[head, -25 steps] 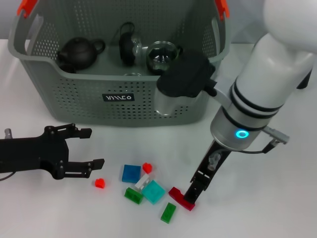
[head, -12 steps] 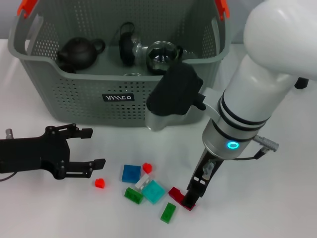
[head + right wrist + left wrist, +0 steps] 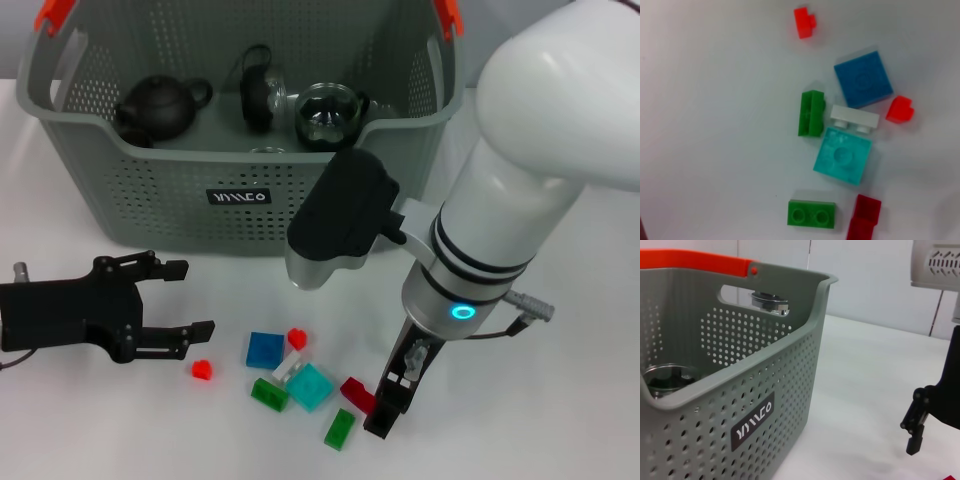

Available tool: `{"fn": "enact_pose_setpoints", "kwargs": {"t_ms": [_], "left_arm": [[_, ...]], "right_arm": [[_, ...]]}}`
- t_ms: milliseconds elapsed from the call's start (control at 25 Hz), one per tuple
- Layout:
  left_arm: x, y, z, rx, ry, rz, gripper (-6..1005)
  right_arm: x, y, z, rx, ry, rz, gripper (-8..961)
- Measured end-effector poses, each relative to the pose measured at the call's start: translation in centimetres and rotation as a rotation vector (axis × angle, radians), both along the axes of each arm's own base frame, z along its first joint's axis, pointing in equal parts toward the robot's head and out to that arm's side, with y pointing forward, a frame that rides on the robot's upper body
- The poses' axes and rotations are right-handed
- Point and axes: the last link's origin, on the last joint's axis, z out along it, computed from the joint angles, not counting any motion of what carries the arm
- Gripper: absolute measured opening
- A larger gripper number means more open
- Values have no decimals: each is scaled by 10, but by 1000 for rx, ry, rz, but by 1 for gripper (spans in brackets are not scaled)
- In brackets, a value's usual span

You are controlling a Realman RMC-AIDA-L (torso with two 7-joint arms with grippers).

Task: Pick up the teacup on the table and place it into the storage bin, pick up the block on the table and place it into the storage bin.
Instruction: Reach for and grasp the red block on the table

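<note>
The grey-green storage bin (image 3: 140, 190) stands at the back of the table; its label (image 3: 754, 422) also shows in the left wrist view. A glass teacup (image 3: 326, 112) sits inside it beside a black teapot (image 3: 158, 106). Loose blocks lie in front: blue (image 3: 265, 350), cyan (image 3: 311, 386), white (image 3: 288, 367), two green (image 3: 269, 394) (image 3: 339, 429), dark red (image 3: 355, 392) and two small red ones (image 3: 203, 370) (image 3: 297, 338). My right gripper (image 3: 383, 412) is down at the table, right beside the dark red block (image 3: 863, 219). My left gripper (image 3: 197, 297) rests open and empty at the left.
The bin also holds a dark round vessel (image 3: 257, 92). The right arm's bulky white forearm (image 3: 520, 170) hangs over the table's right half, close to the bin's right corner. Bare white tabletop lies to the right and front left.
The right arm has come down a little; its gripper is still at the dark red block's right end. The left arm stayed put.
</note>
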Motion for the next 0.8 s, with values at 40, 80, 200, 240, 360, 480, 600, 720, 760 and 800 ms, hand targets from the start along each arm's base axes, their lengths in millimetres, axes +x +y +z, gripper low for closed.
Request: {"fn": "enact_pose_setpoints", "kwargs": {"t_ms": [40,80,200,240,360,480,600,720,760,800], "left_arm": [[0,0,-1,1,0,2,873],[0,0,-1,0,-1,3,873],[0,-1,-3,-3,-5,5,873],[-1,-1,-3,-3,-5,6,873],[-1,0,-3,-2,-4,6,873],[0,0,-2,-2,-4,4,873],[0,0,-2,-1,-3,3,873],[-1,1,-2,1,-1,4,873],[-1,1,-2,3,1,5,873],[-1,1,-2,4,3,6,873]], "right_arm": [[1,-1,-1,-1,-1,1,915],[1,-1,-2,-1,-4,3,915],[3,-2,-5,-2,-10,12,914],[3,-3,-5,-2,-12,13,914],[5,-3,-7,0,-14,13,914],[5,-3,-8,0,-14,23,914],[6,-4,-10,-2,-17,33,914],[6,-5,-12,-6,-14,42,913],[5,-6,-13,-8,-14,45,912],[5,-7,-14,-9,-13,47,912]]}}
